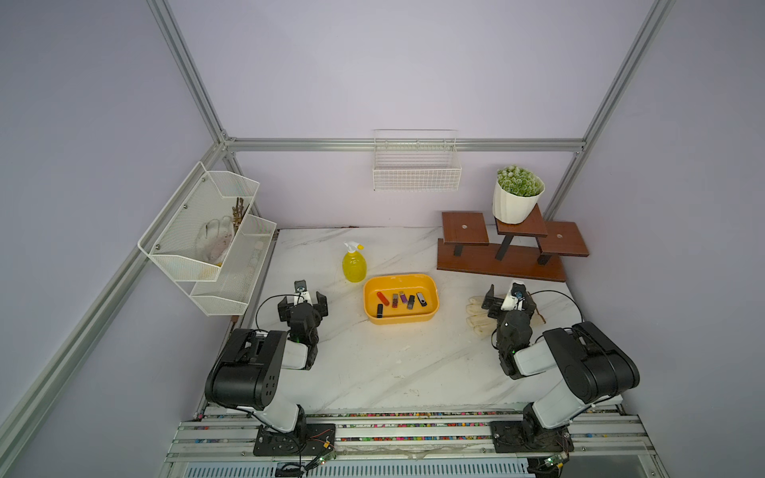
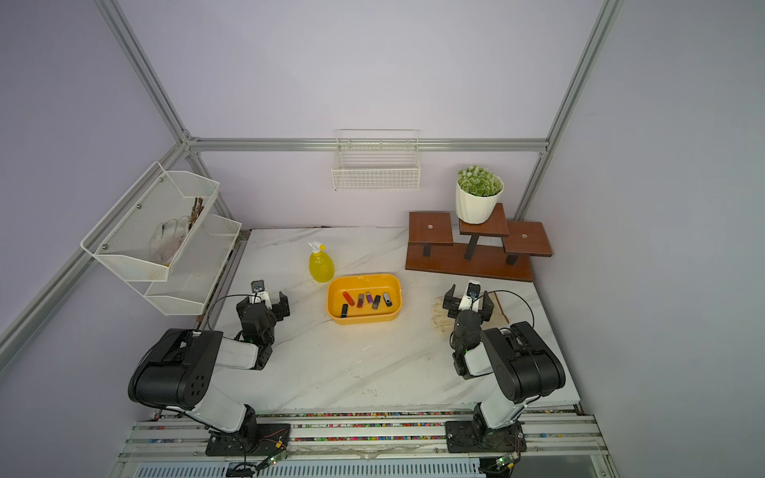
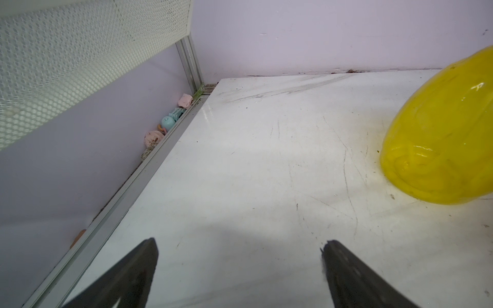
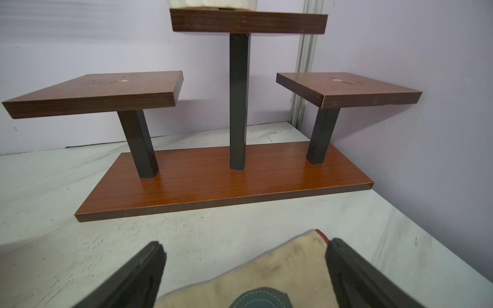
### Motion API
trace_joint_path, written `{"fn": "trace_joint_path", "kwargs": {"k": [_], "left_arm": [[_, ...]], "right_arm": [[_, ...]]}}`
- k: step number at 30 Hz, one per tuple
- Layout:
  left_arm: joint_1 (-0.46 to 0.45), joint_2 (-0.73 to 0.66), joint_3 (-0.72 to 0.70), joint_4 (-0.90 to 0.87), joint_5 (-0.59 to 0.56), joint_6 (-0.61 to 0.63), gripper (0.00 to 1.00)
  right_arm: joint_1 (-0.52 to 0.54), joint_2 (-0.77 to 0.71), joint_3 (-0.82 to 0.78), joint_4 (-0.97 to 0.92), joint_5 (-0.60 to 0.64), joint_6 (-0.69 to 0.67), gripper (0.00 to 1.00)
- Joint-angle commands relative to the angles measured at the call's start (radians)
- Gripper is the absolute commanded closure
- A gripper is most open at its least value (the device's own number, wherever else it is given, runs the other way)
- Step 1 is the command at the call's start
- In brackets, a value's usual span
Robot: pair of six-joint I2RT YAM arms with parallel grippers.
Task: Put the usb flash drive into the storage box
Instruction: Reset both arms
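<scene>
The storage box (image 1: 399,318) (image 2: 364,319), a shallow yellow-orange tub, sits mid-table in both top views. Several usb flash drives lie inside it, among them a red one (image 1: 383,298) (image 2: 348,298) and a black one (image 1: 379,310). My left gripper (image 1: 303,301) (image 2: 265,304) (image 3: 240,245) hovers left of the box, open, with only bare tabletop between its fingers. Right of the box, my right gripper (image 1: 510,304) (image 2: 469,304) (image 4: 244,246) stands open over a cream work glove (image 1: 476,316) (image 4: 266,266) lying flat on the table.
A yellow spray bottle (image 1: 354,265) (image 3: 440,133) stands behind the box's left corner. A wooden tiered stand (image 1: 503,260) (image 4: 226,184) with a potted plant (image 1: 517,198) fills the back right. A white wire basket (image 1: 416,174) hangs on the back wall; a mesh rack (image 1: 207,231) hangs at left.
</scene>
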State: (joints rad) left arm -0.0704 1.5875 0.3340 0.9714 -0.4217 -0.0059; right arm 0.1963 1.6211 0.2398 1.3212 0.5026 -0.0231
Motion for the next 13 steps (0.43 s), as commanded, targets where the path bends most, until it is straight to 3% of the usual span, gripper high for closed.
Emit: {"fn": "trace_joint_path", "kwargs": {"k": [1, 13], "left_arm": [[0.004, -0.018, 0.016, 0.035, 0.007, 0.001, 0.0], [0.005, -0.018, 0.015, 0.035, 0.006, 0.0, 0.0]], "right_arm": [[-0.008, -0.014, 0.015, -0.017, -0.007, 0.01, 0.0], [-0.019, -0.021, 0.023, -0.041, -0.024, 0.02, 0.0]]}}
